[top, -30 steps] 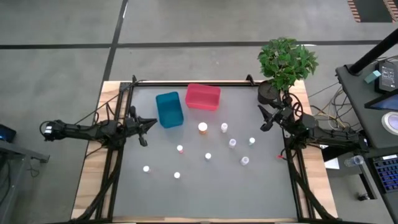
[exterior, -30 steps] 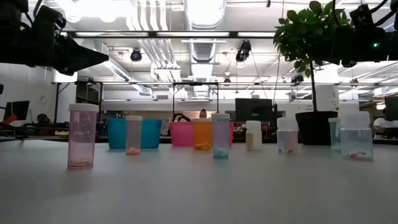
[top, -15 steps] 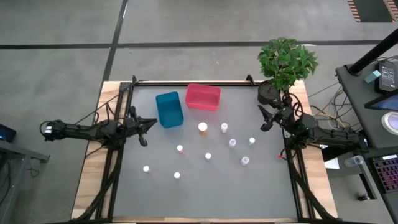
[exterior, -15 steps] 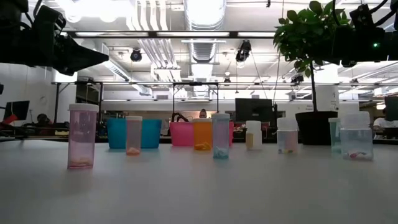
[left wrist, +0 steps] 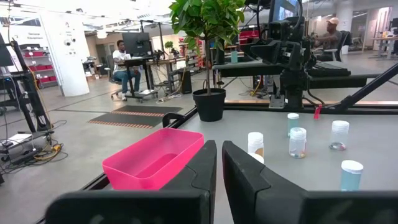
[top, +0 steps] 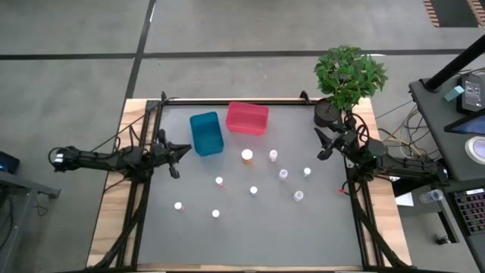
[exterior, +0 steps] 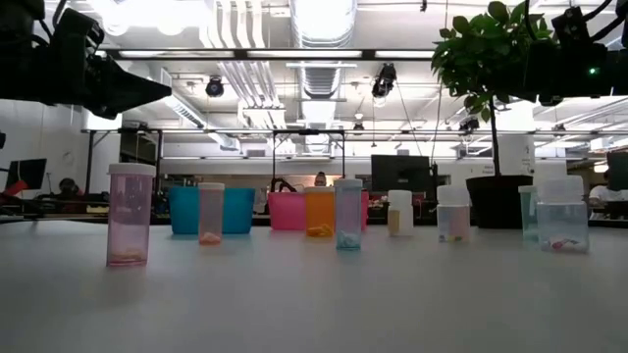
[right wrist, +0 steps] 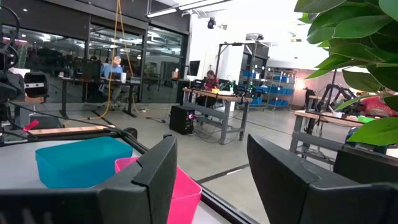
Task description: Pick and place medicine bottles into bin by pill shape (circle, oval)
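Observation:
Several small white-capped medicine bottles stand upright on their bases on the grey table, among them an orange one (top: 247, 156) and clear ones (top: 283, 174) (top: 179, 205); the low view shows them in a row (exterior: 347, 213). A blue bin (top: 206, 133) and a pink bin (top: 248, 118) rest on the table near its far edge. My left gripper (top: 187, 149) hovers shut at the table's left edge, beside the blue bin. My right gripper (top: 320, 144) hovers open at the right edge, nothing between its fingers (right wrist: 155, 177). Neither touches a bottle.
A potted plant (top: 327, 111) stands at the far right corner, close behind my right gripper. A black frame (top: 227, 101) runs round the table. The near part of the table, in front of the bottles, is bare grey surface (top: 250, 243).

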Available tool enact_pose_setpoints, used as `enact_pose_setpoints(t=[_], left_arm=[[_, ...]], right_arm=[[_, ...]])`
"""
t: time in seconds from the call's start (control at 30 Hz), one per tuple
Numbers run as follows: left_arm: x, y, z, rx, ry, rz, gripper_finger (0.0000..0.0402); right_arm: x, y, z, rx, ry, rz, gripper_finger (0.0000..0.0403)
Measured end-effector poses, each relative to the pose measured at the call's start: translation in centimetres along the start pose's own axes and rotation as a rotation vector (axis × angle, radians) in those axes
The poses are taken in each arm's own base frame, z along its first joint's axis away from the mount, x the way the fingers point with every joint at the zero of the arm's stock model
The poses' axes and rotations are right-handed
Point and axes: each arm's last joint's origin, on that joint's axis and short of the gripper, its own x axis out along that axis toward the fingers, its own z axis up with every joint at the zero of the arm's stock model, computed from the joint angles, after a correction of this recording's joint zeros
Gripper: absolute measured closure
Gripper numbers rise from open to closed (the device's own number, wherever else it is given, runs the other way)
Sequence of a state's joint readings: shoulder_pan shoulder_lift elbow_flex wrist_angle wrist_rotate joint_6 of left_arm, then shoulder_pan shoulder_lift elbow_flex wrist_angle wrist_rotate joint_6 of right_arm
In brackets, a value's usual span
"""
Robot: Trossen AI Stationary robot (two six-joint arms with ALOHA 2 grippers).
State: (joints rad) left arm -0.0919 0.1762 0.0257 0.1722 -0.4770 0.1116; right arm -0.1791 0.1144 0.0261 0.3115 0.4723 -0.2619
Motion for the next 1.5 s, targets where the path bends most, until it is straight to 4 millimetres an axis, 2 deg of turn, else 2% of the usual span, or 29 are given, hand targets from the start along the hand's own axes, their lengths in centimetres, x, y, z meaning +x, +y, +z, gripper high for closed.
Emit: enact_pose_setpoints(t=[0.67, 0.73, 0.87, 0.93, 1.03, 1.07, 1.5], left_arm=[[0.0, 0.0, 0.0, 0.000, 0.000, 0.000, 0.0391], [0.0, 0.0, 0.0, 0.000, 0.000, 0.000, 0.0391], [0.0, 0.0, 0.0, -0.002, -0.002, 0.000, 0.0391], [0.0, 0.0, 0.2, -0.089, -0.017, -0.004, 0.0391], [0.0, -0.1, 0.6, -0.518, -0.053, -0.061, 0.0391], [0.0, -0.1, 0.7, -0.580, -0.055, -0.060, 0.0391], [-0.1, 0.2, 1.6, -0.649, -0.152, -0.026, 0.0391]], right_arm=[[0.0, 0.0, 0.0, 0.009, 0.000, 0.000, 0.0218], [0.0, 0.1, 0.0, 0.191, 0.000, 0.015, 0.0218], [0.0, 0.1, 0.0, 0.746, 0.011, 0.035, 0.0218], [0.0, 0.1, 0.0, 0.847, 0.009, 0.012, 0.0218], [0.0, 0.0, -0.1, 0.829, 0.010, 0.000, 0.0218], [0.0, 0.0, -0.1, 0.807, 0.012, 0.000, 0.0218], [0.0, 0.1, -0.1, 0.753, 0.015, 0.000, 0.0218]])
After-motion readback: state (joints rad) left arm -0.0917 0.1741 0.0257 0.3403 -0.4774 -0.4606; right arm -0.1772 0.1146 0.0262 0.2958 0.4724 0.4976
